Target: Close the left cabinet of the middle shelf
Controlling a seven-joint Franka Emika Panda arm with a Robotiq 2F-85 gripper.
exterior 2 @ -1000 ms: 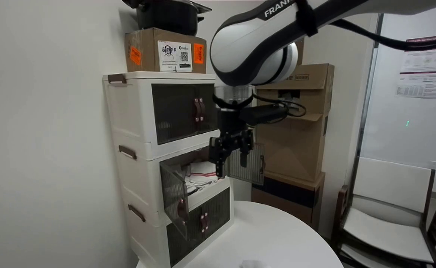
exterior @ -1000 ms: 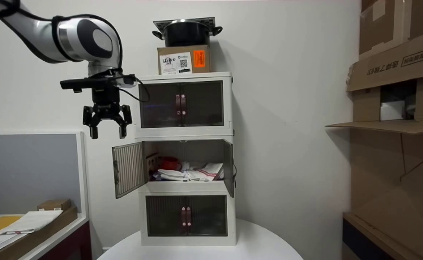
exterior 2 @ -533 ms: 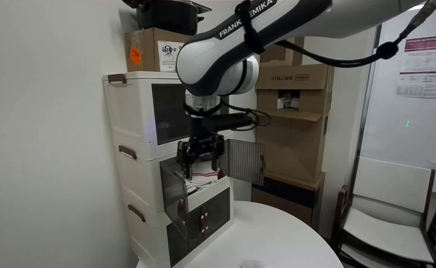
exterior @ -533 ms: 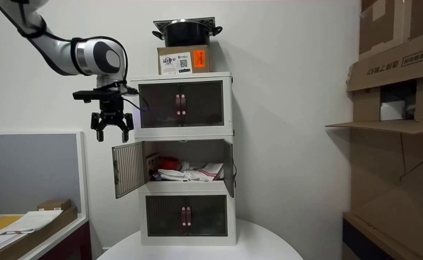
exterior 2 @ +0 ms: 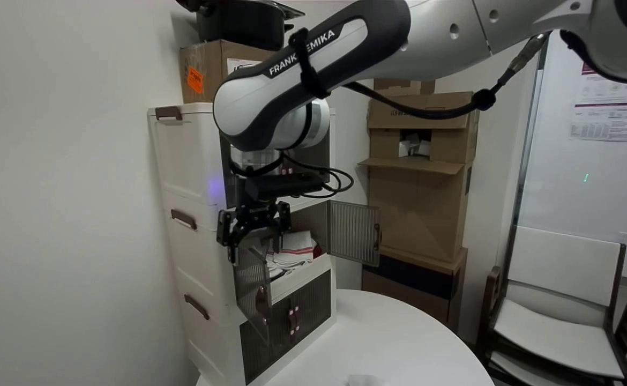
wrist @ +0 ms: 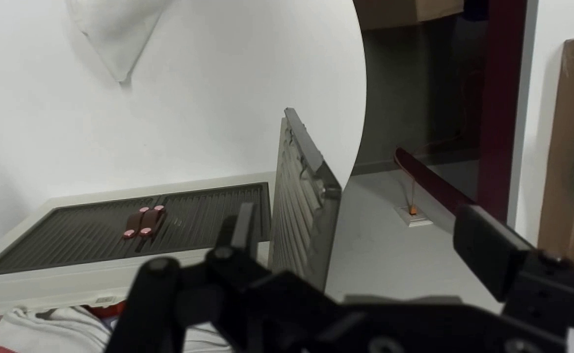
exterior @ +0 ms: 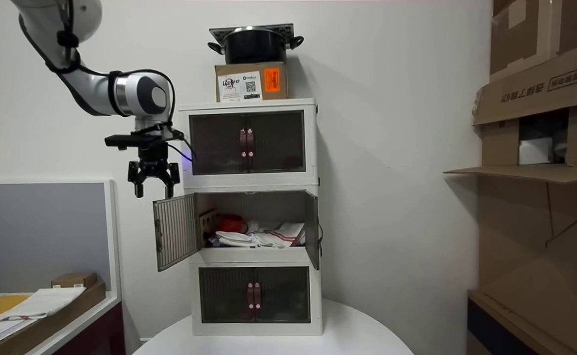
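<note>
Gripper (exterior: 154, 194) hangs with its two fingers spread well apart, released, over the left cabinet (exterior: 176, 234), whose ribbed door stands swung outward at the left edge of the middle shelf (exterior: 259, 255) in the white tower (exterior: 254, 329). In an exterior view a fingertip seems to reach the door's top edge, while the wrist view sets that edge between the fingers; whether they touch cannot be told. Inside the shelf, a red cup (exterior: 232, 223) beside folded white cloths (exterior: 269, 239) shows plainly in an exterior view. The door's brown handle (exterior 2: 261, 303) is better seen in an exterior view, as are the side handles (exterior 2: 183, 219) on the tower's flank. The right door (exterior 2: 352, 230), open too, turns its ribbed face to the camera in an exterior view and looks nearly edge-on elsewhere. A black pot (exterior: 255, 47) on a cardboard box (exterior: 254, 83) fits whole into an exterior view; a chair (exterior 2: 557, 338) with a pale seat stands in an exterior view, well apart from the tower. From the wrist, a white cloth corner (wrist: 120, 39) shows on the round table (wrist: 247, 73).
</note>
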